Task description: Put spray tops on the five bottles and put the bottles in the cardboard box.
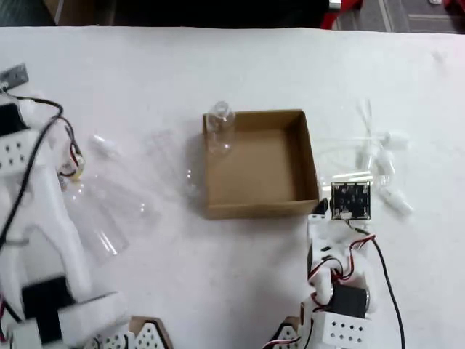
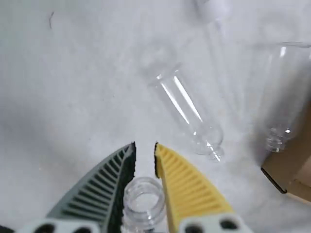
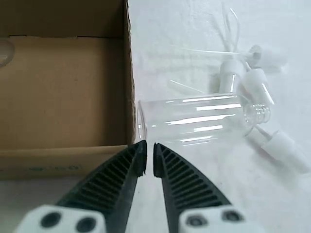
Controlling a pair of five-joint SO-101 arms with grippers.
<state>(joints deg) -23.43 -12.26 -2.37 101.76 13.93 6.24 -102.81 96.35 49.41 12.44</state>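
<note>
The cardboard box (image 1: 258, 209) stands open in the middle of the table. One clear bottle (image 1: 220, 127) stands upright at its far left corner. My right gripper (image 3: 150, 148) is shut with nothing in it, at the box's near right corner (image 1: 320, 207). Just beyond it a capless clear bottle (image 3: 194, 119) lies on its side beside the box wall (image 3: 63, 155). Past that bottle lie several white spray tops (image 3: 257, 82) with thin tubes (image 1: 381, 156). My left gripper (image 2: 145, 150) is slightly open, with the open neck of a clear bottle (image 2: 143, 204) between its fingers.
More clear bottles lie left of the box: one (image 2: 187, 114) ahead of the left gripper, another (image 2: 286, 97) close to the box corner (image 2: 291, 170). The left arm (image 1: 43, 203) stands over this pile (image 1: 109, 218). The table's far edge runs along the back.
</note>
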